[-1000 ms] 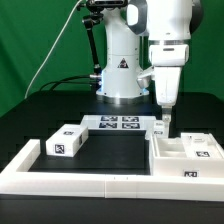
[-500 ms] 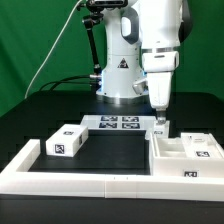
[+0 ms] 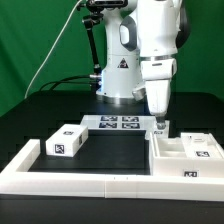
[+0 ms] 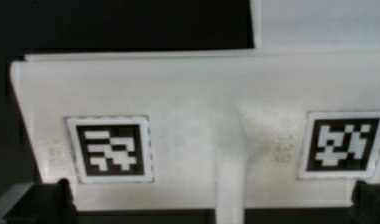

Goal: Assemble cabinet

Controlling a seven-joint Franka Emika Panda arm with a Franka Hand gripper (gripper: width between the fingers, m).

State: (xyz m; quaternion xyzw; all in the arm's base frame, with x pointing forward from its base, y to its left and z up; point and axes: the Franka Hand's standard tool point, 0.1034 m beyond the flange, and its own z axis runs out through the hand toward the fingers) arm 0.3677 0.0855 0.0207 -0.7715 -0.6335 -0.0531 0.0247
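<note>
My gripper (image 3: pixel 158 124) hangs just behind the cabinet (image 3: pixel 186 152), which sits at the exterior view's right, against the border frame (image 3: pixel 90 180). My fingers (image 4: pixel 34 200) stand wide apart and hold nothing. Under them a white panel shows 2 tags (image 4: pixel 107 150). A loose white block (image 3: pixel 65 141) lies well apart, beside the marker board (image 3: pixel 118 123).

Bright, even light with hardly a shadow — the white cabinet pieces (image 3: pixel 185 150) beside my gripper (image 3: pixel 158 122) glare against the dark table (image 3: pixel 110 150). My wrist view is soft, out of focus — the tags (image 4: pixel 109 150) just beneath me blur at their edges
</note>
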